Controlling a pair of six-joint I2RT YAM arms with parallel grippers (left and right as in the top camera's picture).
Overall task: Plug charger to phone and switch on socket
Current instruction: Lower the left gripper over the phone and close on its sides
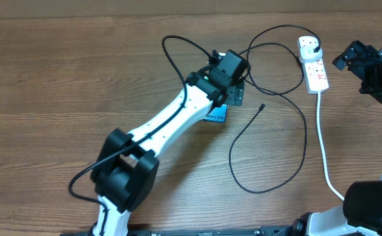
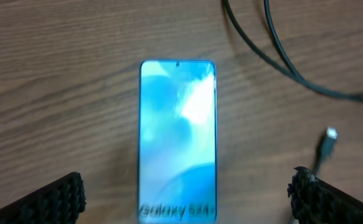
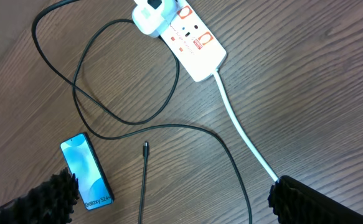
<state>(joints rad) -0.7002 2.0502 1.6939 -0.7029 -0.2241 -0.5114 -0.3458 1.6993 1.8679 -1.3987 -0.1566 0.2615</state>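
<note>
The phone [image 2: 178, 137] lies flat on the wooden table, its light blue screen up and dark text at the near short edge. My left gripper [image 2: 190, 205] hovers just above that edge, open and empty, with one finger on each side of the phone. In the overhead view the left gripper [image 1: 234, 93] covers most of the phone [image 1: 215, 117]. The charger [image 1: 301, 141] is a black cable lying in loops. Its connector tip [image 2: 329, 137] lies free on the table right of the phone. Its plug [image 3: 150, 15] sits in the socket [image 3: 193, 40]. My right gripper [image 3: 175, 202] is open and empty, high above the table near the socket [image 1: 315, 69].
The socket's thick white cord [image 1: 325, 151] runs down the right side towards the front edge. Cable loops [image 1: 177, 56] lie behind and to the right of the left arm. The right gripper [image 1: 364, 65] is at the far right, past the socket.
</note>
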